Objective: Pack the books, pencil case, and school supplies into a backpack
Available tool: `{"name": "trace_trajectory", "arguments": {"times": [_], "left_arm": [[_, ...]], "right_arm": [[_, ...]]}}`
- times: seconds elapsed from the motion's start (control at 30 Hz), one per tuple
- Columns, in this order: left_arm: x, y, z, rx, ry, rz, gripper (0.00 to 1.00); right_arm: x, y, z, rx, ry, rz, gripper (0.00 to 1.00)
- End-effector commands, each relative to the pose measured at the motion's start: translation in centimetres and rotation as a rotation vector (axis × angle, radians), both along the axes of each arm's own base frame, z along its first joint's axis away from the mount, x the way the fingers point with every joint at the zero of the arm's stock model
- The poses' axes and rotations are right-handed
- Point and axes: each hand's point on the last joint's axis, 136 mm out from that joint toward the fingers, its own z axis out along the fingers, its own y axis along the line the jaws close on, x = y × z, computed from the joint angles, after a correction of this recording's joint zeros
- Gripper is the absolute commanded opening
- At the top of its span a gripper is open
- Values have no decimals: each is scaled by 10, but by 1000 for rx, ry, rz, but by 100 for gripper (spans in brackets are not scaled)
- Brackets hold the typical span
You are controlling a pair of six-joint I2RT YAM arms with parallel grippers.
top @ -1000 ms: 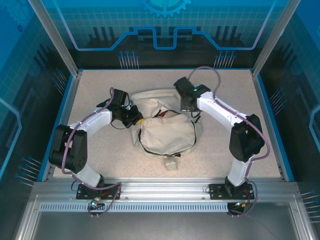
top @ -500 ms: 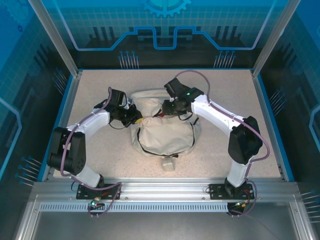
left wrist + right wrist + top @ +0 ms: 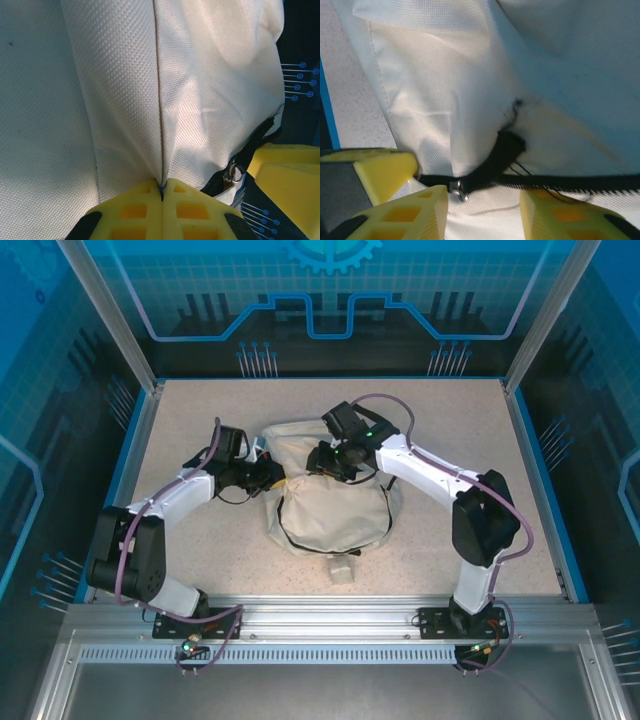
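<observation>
The large soft cream-white fabric backpack lies slumped in the middle of your speckled surface, with its small beige tag on the surface at its near edge. Both arms reach in over the far half of the bag.

Your left pincer is fully closed. In the left wrist view its two yellow fingers meet with no gap, pinching a fold of the cream fabric right at a stitched seam. From above, this grip sits at the bag's far left edge.

Your right pincer is partly open and sits over the top of the backpack, close to the left one. In the right wrist view its yellow fingers stand apart with cream fabric and the black zip line running between them. The small metal zip pull lies just beside the tip of one finger. You cannot tell whether it touches that finger, and nothing is clamped between the two. A dark knot of loose thread sits on the fabric just above the zip.
</observation>
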Motion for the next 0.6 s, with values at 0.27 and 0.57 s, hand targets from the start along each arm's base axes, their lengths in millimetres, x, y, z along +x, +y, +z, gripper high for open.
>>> {"name": "trace_trajectory", "arguments": {"times": [0.27, 0.57], "left_arm": [[-7, -10, 21, -62, -78, -80, 0], [-9, -3, 16, -15, -66, -56, 0]], "right_arm": [[11, 22, 9, 86, -7, 18, 18], [17, 8, 20, -100, -149, 42, 0]]}}
